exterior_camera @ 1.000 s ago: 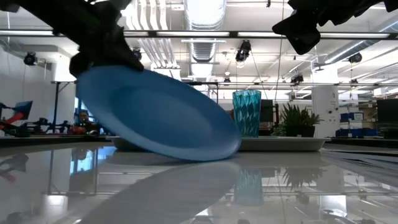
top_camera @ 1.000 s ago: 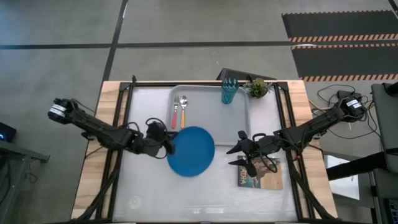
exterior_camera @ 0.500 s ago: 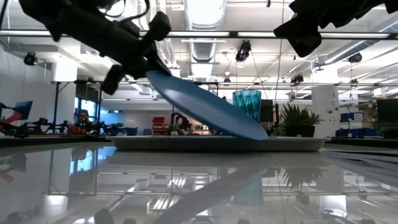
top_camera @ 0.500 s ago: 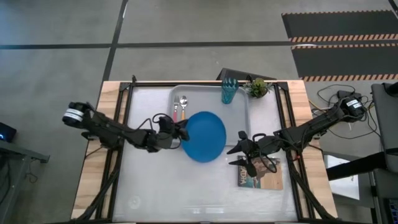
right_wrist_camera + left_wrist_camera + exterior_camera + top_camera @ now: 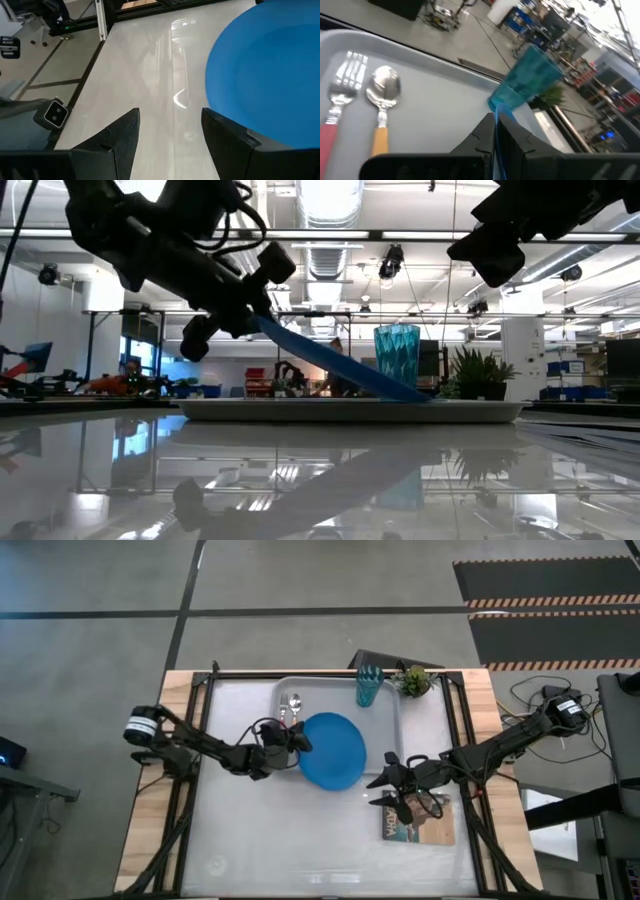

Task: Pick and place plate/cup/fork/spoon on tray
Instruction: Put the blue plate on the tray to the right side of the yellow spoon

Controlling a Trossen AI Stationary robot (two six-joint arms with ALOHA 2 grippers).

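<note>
The blue plate point(image 5: 335, 750) sits tilted over the light-grey tray point(image 5: 330, 695). My left gripper point(image 5: 296, 741) is shut on the plate's left rim. On the tray's far left part lie the pink-handled fork point(image 5: 283, 722) and the orange-handled spoon point(image 5: 295, 718), side by side. The teal cup point(image 5: 369, 687) stands at the tray's far edge. My right gripper point(image 5: 384, 786) hangs open and empty above the table, right of the plate, which shows ahead of it in the right wrist view point(image 5: 270, 75). My left gripper pinches the plate's rim point(image 5: 496, 131) between its two fingers, at the plate's left edge. The fingers come from the table's left, slanting slightly down. The plate is tilted: its held edge point(image 5: 270, 330) is raised and its opposite edge point(image 5: 418, 395) rests on the tray.
A small green potted plant point(image 5: 414, 680) stands right of the cup at the table's far edge. A brown picture book point(image 5: 418, 821) lies under my right gripper. Bare table lies at the near side and left of the tray.
My left gripper has gone toward the table's right and far edges, staying shut on the plate. The plate has gone from the table at the tray's near left corner onto the tray. It stays tilted, with its right edge now down on the tray.
</note>
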